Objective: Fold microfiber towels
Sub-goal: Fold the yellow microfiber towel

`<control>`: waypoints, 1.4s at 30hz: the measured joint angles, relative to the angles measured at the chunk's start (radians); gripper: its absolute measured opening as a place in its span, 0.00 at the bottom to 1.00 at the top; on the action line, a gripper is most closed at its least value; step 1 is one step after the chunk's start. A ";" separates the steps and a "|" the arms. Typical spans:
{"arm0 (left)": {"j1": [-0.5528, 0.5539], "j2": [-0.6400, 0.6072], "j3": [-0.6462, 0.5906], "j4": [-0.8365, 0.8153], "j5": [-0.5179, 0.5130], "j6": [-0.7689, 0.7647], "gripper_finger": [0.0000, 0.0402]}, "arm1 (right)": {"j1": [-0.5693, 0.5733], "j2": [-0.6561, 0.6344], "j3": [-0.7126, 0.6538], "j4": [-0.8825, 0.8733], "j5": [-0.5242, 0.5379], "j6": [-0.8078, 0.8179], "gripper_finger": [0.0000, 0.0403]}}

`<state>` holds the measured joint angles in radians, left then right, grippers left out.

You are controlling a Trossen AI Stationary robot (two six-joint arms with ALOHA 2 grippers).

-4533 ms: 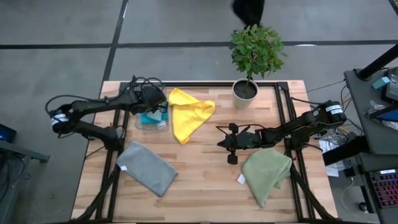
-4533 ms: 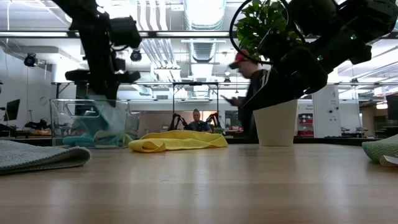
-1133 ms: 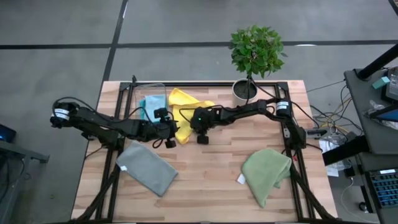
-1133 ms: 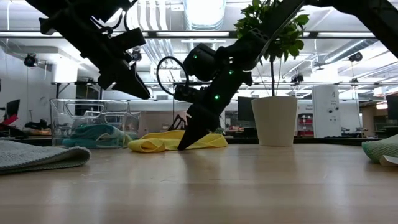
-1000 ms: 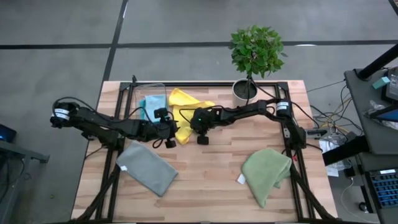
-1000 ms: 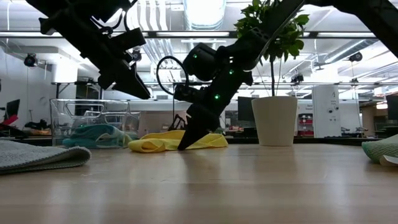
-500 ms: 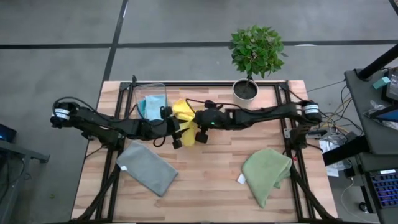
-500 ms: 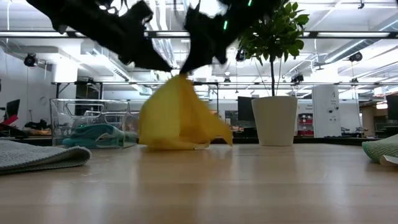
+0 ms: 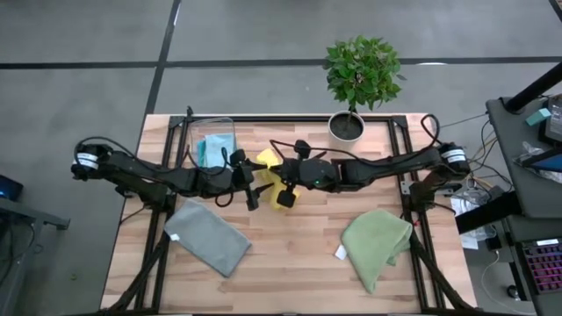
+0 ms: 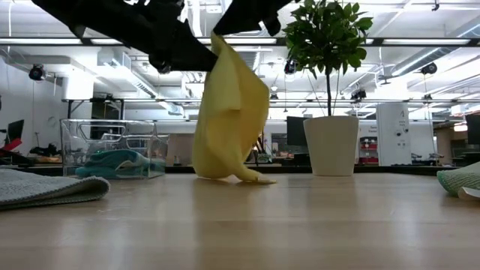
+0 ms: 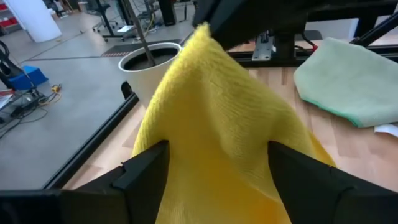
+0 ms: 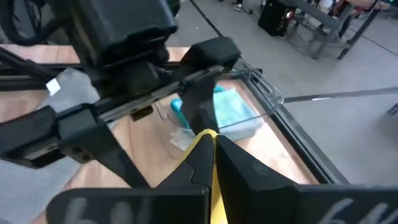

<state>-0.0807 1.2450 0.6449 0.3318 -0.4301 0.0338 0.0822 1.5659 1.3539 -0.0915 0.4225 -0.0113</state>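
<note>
Yellow towel hangs in the air over the table's middle, toward the far edge, pinched at its top by the right gripper and drooping so that its lowest corner just brushes the wood. A second ago it lay flat in a heap near the far edge; half a second ago it was only part-lifted, so it has been hauled up and carried a little toward the near edge. The right fingers are pressed together on a thin fold of cloth. The left gripper sits just beside it on the left, and its fingers have spread wide in the last second, standing either side of the hanging cloth without closing on it (a second corner looks like the aim, though that is a guess). That would let both arms stretch the towel out flat before a fold; no fold on this one is made yet.

Around it: the teal towel is in the bin at the far left, the grey towel lies toward the near-left corner, and the green towel toward the near-right corner with its white tag out. A potted plant stands at the far edge, right of centre.
</note>
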 joint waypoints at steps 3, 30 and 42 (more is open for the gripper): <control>0.000 0.012 0.000 -0.002 0.001 0.000 0.63 | 0.005 0.001 0.020 0.006 0.000 -0.002 0.02; -0.067 0.050 0.064 -0.006 0.522 0.209 0.00 | 0.205 -0.107 0.049 -0.406 0.070 0.057 0.02; -0.070 -0.008 0.063 -0.060 0.258 0.154 0.00 | 0.232 -0.101 -0.078 -0.622 0.021 0.272 0.02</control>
<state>-0.1505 1.2375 0.7079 0.2716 -0.1717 0.1878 0.3144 1.4651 1.2761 -0.7140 0.4432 0.2607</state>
